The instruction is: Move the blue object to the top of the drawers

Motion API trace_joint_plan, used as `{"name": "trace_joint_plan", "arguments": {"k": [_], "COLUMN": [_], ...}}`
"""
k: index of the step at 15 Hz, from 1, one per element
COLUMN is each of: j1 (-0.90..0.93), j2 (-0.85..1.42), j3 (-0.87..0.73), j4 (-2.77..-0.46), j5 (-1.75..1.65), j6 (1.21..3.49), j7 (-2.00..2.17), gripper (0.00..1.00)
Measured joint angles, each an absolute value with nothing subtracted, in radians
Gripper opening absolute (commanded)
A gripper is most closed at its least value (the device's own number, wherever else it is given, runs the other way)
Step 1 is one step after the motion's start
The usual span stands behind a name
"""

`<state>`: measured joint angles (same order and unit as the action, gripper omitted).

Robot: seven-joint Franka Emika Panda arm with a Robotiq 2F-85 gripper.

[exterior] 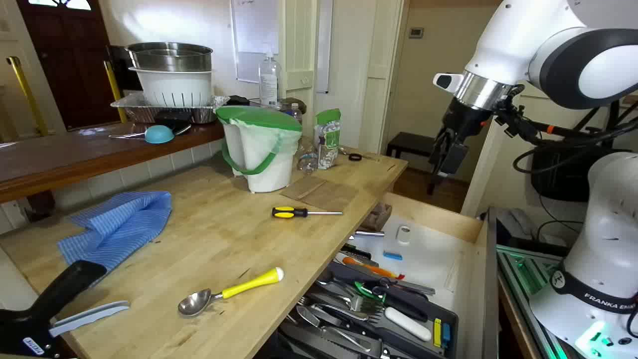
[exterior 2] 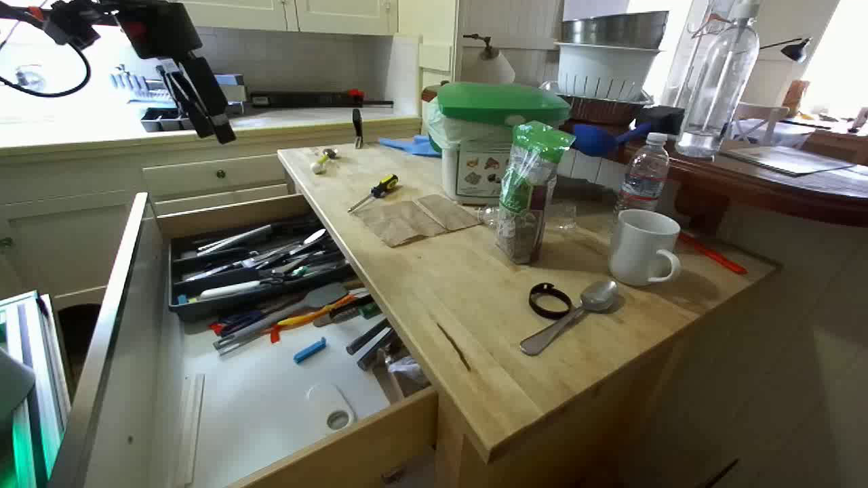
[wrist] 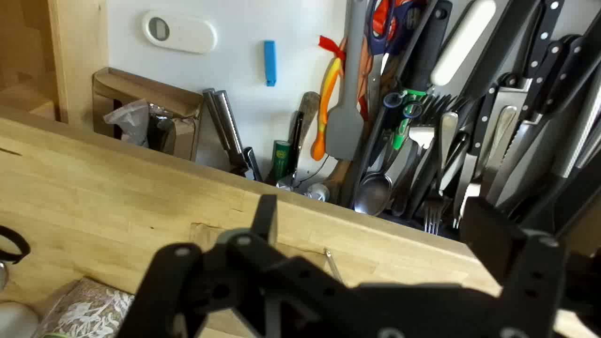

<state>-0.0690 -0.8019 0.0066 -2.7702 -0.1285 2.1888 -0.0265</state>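
Wide-spread gripper (wrist: 377,228) hanging, blue object (wrist: 270,63) lying in the drawer (exterior 2: 264,400)

The gripper is hanging in mid-air, pointing down, its fingers (wrist: 266,218) standing far apart: released, folks, with only air between them! The blue object is lying on the drawer's white floor, between a white gadget (wrist: 180,33) and a grey spatula (wrist: 345,134), down below the wooden top of the drawers (exterior: 224,244).

What a crowd in that drawer! A dark cutlery tray (exterior 2: 196,310) is holding knives (wrist: 512,150) and forks (wrist: 433,213), heaped every which way, while a yellow strip (exterior: 437,332) and a blue strip (exterior: 446,335) are sitting side by side near its edge. A cardboard box (wrist: 145,87) is cradling a crumpled plastic bag (wrist: 129,122).

Up top, a white bucket (exterior: 271,172) is wearing its green lid (exterior: 259,115), keeping its contents hidden. A white mug (exterior 2: 634,251) is standing just beside a water bottle (exterior 2: 643,183). On the dark table (exterior: 75,159), a metal bowl (exterior: 172,57) is nesting in a white colander (exterior: 174,89).

Across the wood, a screwdriver (exterior: 294,213) is lying just beside brown paper (exterior 2: 400,224), an ice-cream scoop (exterior: 244,287) is resting nearer the drawer side, and a striped blue cloth (exterior: 119,224) is sprawling well apart from the bucket. Cream cupboards (exterior 2: 74,244) are lining the room, and a brown door (exterior: 70,75) is looming at the back.
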Motion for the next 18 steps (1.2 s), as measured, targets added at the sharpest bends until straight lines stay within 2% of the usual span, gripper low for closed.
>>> {"name": "trace_joint_plan", "arguments": {"k": [8, 15, 18], "j1": [-0.088, -0.110, -0.164], "j2": [-0.741, -0.488, -0.386], "j3": [-0.002, -0.146, -0.147], "j4": [-2.775, -2.775, -2.774], "j5": [-0.141, -0.215, -0.277], "j6": [2.200, 2.381, 2.489], "j7": [-0.027, -0.272, -0.225], "gripper": [1.00, 1.00, 1.00]}}
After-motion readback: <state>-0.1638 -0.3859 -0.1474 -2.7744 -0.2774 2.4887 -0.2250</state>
